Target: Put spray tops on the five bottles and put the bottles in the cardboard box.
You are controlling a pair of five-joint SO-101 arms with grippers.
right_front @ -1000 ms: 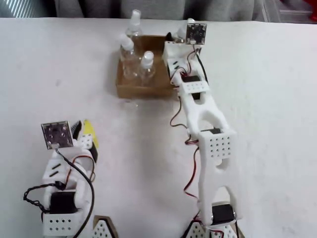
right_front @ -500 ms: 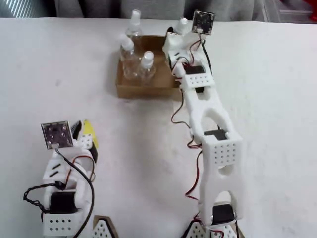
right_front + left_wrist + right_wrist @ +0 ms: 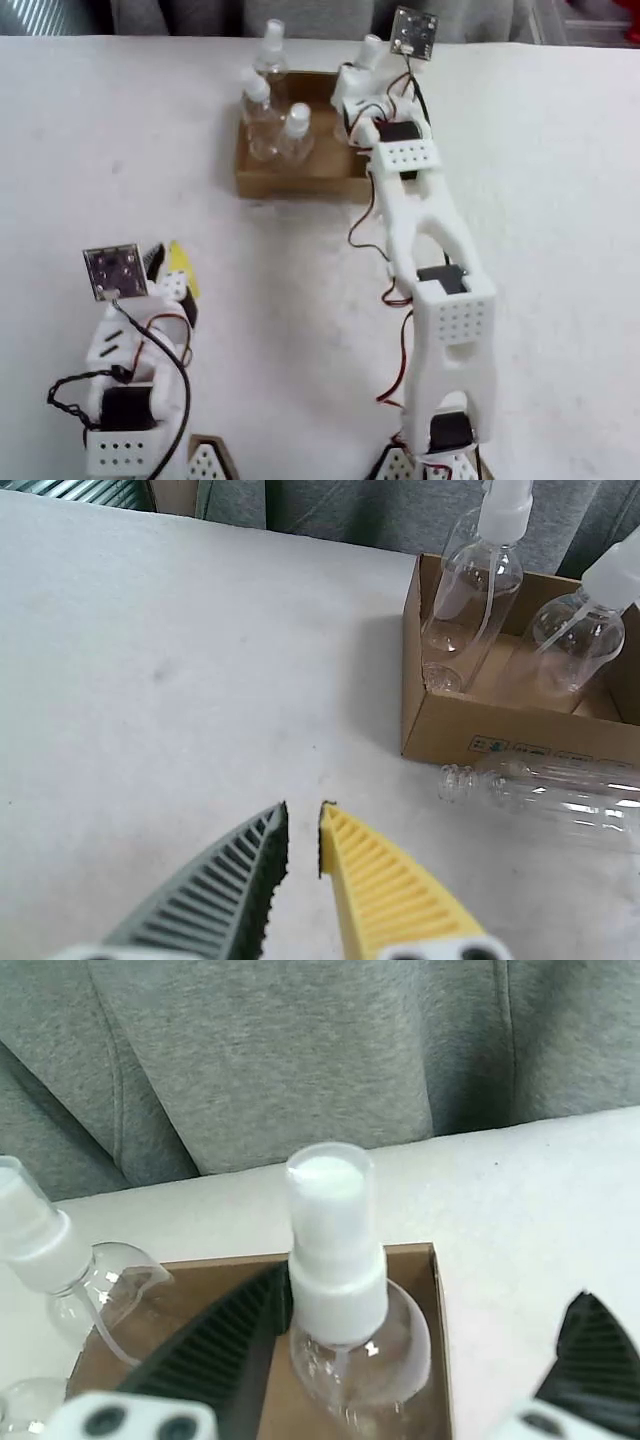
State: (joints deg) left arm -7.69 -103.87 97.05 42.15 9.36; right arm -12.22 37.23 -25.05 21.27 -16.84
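Note:
The cardboard box (image 3: 300, 180) sits at the back middle of the table with several clear bottles with white spray tops in it (image 3: 295, 128). My right gripper (image 3: 352, 85) is at the box's back right corner. In the right wrist view it (image 3: 435, 1295) stands open, and a topped bottle (image 3: 340, 1260) stands inside the box corner against one dark finger (image 3: 230, 1345). My left gripper (image 3: 303, 830) hovers low near the front left, its grey and yellow fingers almost together with nothing between them. A bottle without a top (image 3: 545, 792) lies on the table in front of the box (image 3: 500, 735).
The right arm (image 3: 430, 250) stretches over the table from the front edge to the box. A grey cloth (image 3: 300, 1050) hangs behind the table's back edge. The left arm's base (image 3: 125, 400) fills the front left corner.
The right arm's wrist has swung farther back and up at the box's back right corner, taking its camera with it. The left arm has kept still.

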